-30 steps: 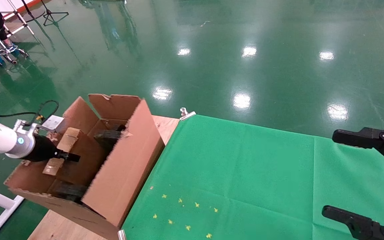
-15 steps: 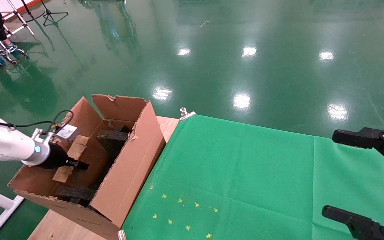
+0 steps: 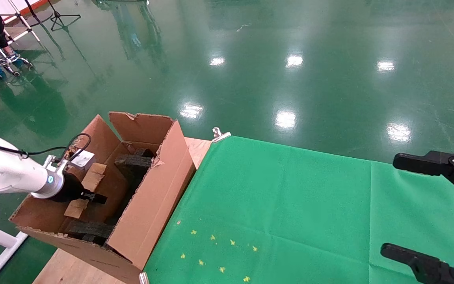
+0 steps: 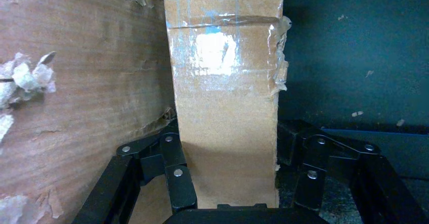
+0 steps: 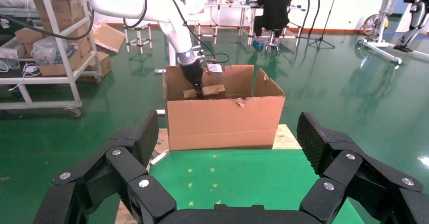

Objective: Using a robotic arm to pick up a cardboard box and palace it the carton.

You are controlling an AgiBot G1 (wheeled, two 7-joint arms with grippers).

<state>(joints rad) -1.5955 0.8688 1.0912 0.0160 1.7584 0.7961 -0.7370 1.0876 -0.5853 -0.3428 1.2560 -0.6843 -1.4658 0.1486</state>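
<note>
My left gripper (image 4: 227, 183) is clamped on the cardboard box (image 4: 225, 97), one finger (image 4: 174, 171) pressed to each of its side faces. At the lower left of the head view, the box (image 3: 87, 188) hangs inside the carton (image 3: 148, 205), beside the carton's inner wall and above the black foam blocks (image 3: 134, 161). The carton stands on the wooden table (image 3: 63, 270), touching the edge of the green cloth (image 3: 290, 205). My right gripper (image 3: 428, 213) waits at the right edge, fingers spread wide, holding nothing.
</note>
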